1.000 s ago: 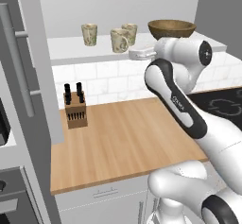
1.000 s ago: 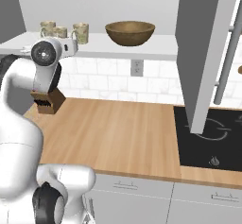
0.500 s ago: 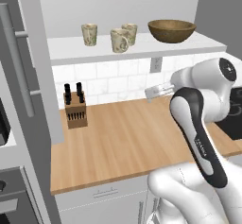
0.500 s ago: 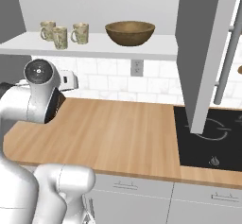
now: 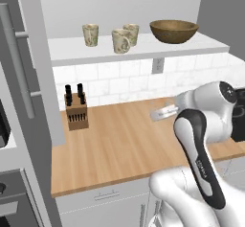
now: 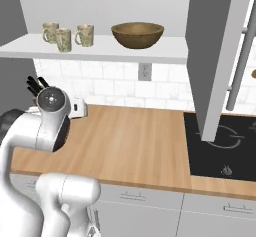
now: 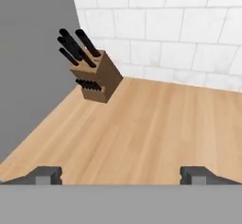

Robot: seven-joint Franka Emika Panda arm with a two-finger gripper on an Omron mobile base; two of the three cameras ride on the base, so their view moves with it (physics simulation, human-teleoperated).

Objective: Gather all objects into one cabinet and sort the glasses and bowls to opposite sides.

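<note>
Left base view: three speckled beige cups (image 5: 113, 37) and a round wooden bowl (image 5: 173, 30) stood on the cabinet's white shelf (image 5: 143, 48). Hand view: my gripper (image 7: 122, 175), jaws wide apart and empty, faced a wooden knife block (image 7: 94, 76) on the plank-grained counter (image 7: 156, 128).

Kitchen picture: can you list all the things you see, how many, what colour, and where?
cups: three, beige speckled, on the left part of the shelf
wooden bowl: one, brown, on the right part of the shelf
shelf: one, white, above the tiled wall
knife block: one, wooden with black handles, back left of the counter
counter: one, light wood
wall socket: one, pale, on the tiles
cooktop: one, black, right of the counter
drawers: grey, below the counter
gripper: one, dark fingertips, open, over the counter, holding nothing
</note>
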